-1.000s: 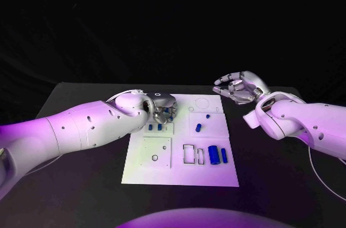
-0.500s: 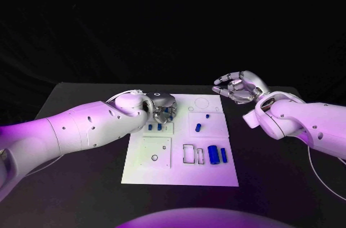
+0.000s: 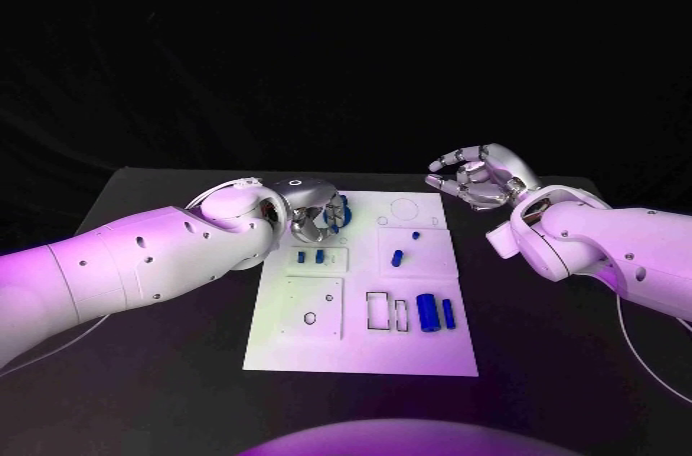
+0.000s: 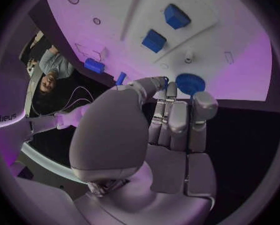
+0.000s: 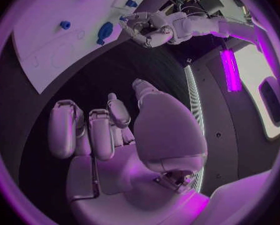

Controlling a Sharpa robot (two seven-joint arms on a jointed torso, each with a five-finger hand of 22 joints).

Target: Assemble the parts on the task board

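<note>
Pinching a round blue part (image 4: 189, 83) in my left hand (image 3: 315, 216) over the board's (image 3: 361, 346) far-left corner, I want it square over its seat before pressing. My right hand (image 3: 476, 176) hovers empty, fingers loosely curled, beyond the far-right corner.

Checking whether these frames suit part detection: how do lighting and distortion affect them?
Head view: purple light tints the task board, the room behind is black, and the blue parts stay distinct. Left wrist view: fisheye bends the board's edges, and the left robot hand blocks the middle. Right wrist view: the right robot hand fills the centre.
</note>
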